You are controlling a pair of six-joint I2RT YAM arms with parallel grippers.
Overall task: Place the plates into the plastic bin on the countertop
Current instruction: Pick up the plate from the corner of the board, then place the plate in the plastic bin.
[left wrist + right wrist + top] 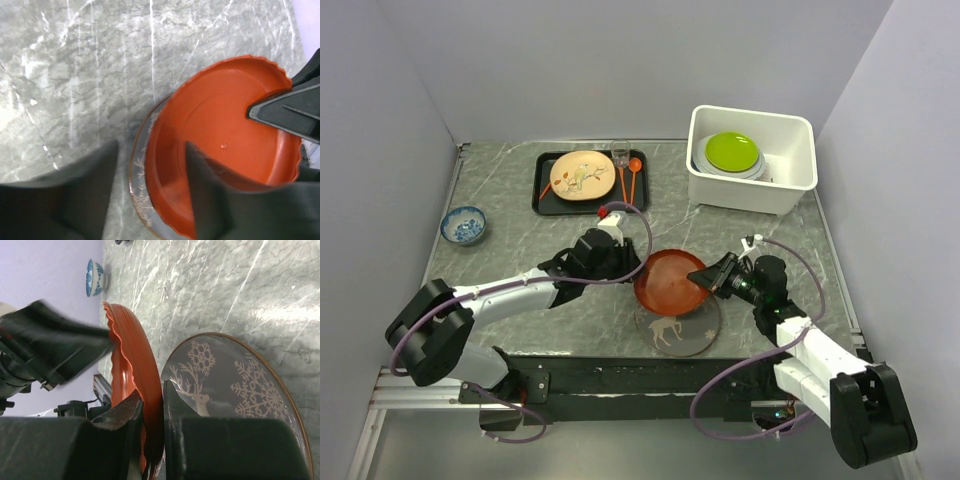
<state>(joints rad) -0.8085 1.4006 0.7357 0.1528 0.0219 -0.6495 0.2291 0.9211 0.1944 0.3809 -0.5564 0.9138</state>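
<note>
Right wrist: red-brown plate (132, 365) edge-on

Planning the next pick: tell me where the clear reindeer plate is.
In the top view the reindeer plate lies flat on the counter at the near centre, partly under the tilted red plate that the right pincer grips.

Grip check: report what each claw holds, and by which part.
Right claw pinches the red-brown plate by its rim. Left claw straddles the opposite rim, jaws apart, gripping nothing.
</note>
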